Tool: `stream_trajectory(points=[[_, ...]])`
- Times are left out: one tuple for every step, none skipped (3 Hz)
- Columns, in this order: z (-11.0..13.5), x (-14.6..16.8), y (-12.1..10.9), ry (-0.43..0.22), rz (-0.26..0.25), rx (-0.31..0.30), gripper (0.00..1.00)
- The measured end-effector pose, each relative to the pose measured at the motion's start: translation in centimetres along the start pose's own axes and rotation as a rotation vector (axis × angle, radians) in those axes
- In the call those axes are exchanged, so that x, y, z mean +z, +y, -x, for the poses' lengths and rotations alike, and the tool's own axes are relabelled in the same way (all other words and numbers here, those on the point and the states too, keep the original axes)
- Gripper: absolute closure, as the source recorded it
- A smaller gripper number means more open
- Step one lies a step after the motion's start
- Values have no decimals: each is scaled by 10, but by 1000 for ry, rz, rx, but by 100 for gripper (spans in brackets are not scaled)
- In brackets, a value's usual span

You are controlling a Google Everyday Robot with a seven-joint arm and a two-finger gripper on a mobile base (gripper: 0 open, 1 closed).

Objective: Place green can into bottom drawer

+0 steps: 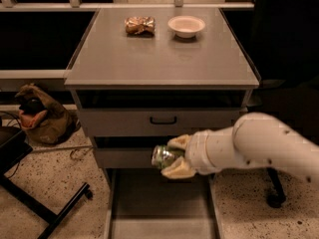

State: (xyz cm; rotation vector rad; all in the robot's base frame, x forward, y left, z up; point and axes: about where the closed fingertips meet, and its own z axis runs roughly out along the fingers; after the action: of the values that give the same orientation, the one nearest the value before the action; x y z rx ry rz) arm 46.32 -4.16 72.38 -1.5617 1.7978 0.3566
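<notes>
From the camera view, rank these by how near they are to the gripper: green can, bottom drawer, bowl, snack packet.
1. The green can: clamped in the gripper itself.
2. The bottom drawer: open, directly below the gripper.
3. The bowl and the snack packet: both at the back of the cabinet top, bowl right, packet left; too close to call.

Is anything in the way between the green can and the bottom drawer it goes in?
No, nothing visible is. The tool holds the green can over the open bottom drawer, with only open space between them.
</notes>
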Motion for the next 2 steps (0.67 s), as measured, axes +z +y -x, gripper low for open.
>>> stream_trajectory(points=[[-58,83,55,-25,79,114,100],[-87,148,79,-73,108,167,100]])
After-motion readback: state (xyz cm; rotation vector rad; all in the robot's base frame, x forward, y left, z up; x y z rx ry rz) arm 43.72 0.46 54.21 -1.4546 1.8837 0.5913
